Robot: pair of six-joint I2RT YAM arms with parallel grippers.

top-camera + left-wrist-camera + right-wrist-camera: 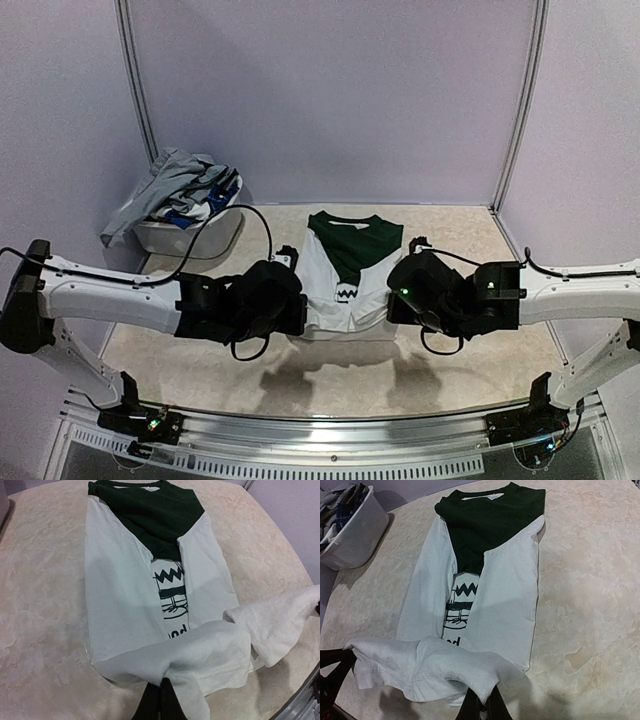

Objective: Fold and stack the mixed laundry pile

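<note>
A white T-shirt (345,275) with dark green shoulders and black print lies lengthwise on the table centre, its sides folded inward. Its bottom hem (200,655) is lifted and bunched. My left gripper (164,690) is shut on the hem's left corner. My right gripper (487,702) is shut on the hem's right corner (485,680). In the top view both grippers (290,305) (405,290) sit at the shirt's near corners. The rest of the mixed laundry pile (185,190), grey, blue plaid and white cloth, fills the basket at the back left.
A white plastic oval basket (205,235) stands at the back left, also visible in the right wrist view (357,535). The tabletop (480,360) is beige marbled. Purple walls enclose the table on three sides. The metal front rail (330,425) runs along the near edge.
</note>
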